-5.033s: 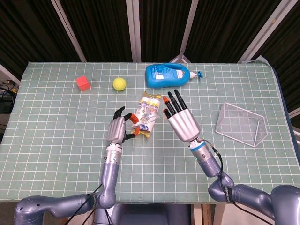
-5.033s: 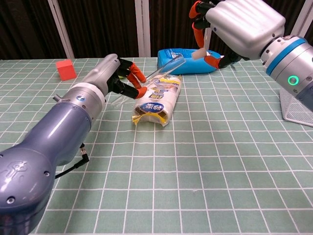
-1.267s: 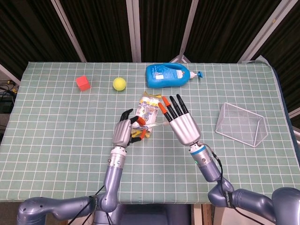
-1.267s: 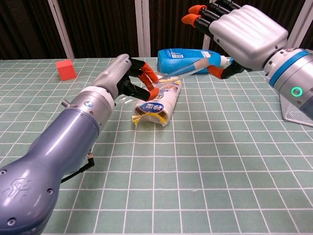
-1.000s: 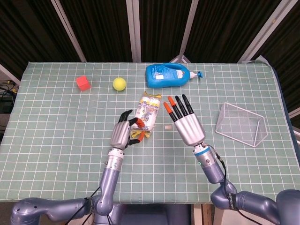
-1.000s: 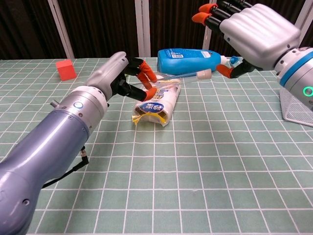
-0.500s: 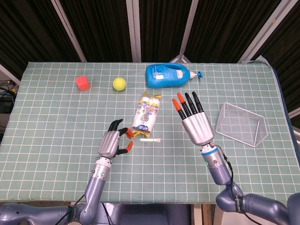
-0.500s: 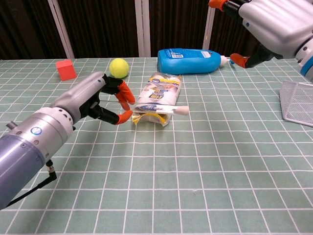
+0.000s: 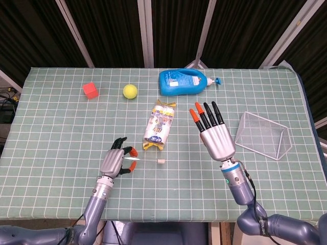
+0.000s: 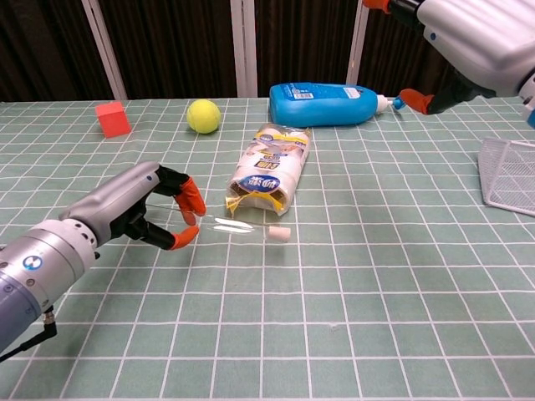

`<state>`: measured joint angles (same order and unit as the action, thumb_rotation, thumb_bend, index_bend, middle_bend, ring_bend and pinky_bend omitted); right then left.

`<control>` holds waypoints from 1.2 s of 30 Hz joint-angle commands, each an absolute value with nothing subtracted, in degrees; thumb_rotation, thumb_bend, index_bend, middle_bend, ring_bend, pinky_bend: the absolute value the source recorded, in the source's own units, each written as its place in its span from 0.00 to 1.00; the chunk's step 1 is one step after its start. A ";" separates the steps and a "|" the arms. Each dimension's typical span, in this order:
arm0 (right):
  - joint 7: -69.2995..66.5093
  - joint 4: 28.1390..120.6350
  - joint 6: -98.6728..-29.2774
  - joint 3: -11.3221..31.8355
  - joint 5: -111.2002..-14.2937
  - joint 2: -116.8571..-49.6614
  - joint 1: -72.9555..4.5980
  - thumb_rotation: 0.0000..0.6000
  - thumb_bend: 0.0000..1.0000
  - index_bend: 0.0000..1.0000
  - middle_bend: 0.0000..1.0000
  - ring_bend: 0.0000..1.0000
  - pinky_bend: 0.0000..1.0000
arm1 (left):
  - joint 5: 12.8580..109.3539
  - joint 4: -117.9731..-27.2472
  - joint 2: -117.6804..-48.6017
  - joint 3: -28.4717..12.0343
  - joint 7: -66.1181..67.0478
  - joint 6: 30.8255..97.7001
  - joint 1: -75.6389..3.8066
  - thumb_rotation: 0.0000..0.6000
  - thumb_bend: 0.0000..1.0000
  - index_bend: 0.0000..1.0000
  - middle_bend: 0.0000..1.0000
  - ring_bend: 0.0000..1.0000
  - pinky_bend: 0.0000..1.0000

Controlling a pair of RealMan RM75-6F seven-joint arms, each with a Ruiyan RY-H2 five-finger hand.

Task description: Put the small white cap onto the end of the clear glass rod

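Over the green gridded counter (image 9: 61, 132), just in front of the snack packet (image 9: 159, 125), the clear glass rod (image 10: 236, 225) held in the left hand, with the small white cap (image 10: 279, 233) seated on its right end. Rod faint in the head view, little more than a pale streak running from the cap toward the left hand (image 9: 113, 163). Cap itself plain in both views, just above the counter and apart from the packet's lower edge.

Left hand low over the counter, around the rod's left part, fingers curved with orange fingertips (image 10: 191, 199) apart; grasping the rod. From the chest view, the rod runs in between the fingertips.

Right hand (image 9: 217, 139) raised well above the counter to the right of the packet, fingers straight and spread, released and empty. Only partly in the chest view, at the top right corner.

Further back: blue bottle (image 9: 183, 81) on its side, yellow ball (image 9: 130, 91), red cube (image 9: 90, 90). At the right edge, a wire basket (image 9: 263, 135) tipped over.
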<state>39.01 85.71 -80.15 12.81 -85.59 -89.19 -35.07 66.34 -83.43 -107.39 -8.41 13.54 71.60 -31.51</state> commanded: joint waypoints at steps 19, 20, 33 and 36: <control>39.48 86.91 -80.58 11.80 -85.56 -89.37 -33.46 1.00 0.39 0.06 0.03 0.00 0.00 | 61.37 -84.56 -102.78 -9.69 20.39 68.80 -30.19 1.00 0.36 0.46 0.34 0.05 0.00; 39.37 86.96 -80.62 11.74 -85.46 -89.33 -33.29 1.00 0.39 0.06 0.03 0.00 0.00 | 61.22 -84.92 -102.47 -9.79 20.55 68.80 -30.11 1.00 0.33 0.44 0.33 0.05 0.00; 34.64 90.49 -84.20 10.13 -84.88 -86.08 -28.41 1.00 0.39 0.06 0.03 0.00 0.00 | 62.85 -92.43 -96.33 -10.98 18.99 71.70 -27.85 1.00 0.22 0.23 0.19 0.00 0.00; 31.37 94.13 -85.65 9.35 -82.37 -83.86 -25.17 1.00 0.39 0.02 0.03 0.00 0.00 | 66.38 -95.63 -92.49 -9.64 17.85 73.64 -26.33 1.00 0.23 0.22 0.16 0.00 0.00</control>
<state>33.59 91.69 -84.48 10.05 -84.20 -85.55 -27.38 63.80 -93.27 -95.22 -10.64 18.83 72.03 -27.62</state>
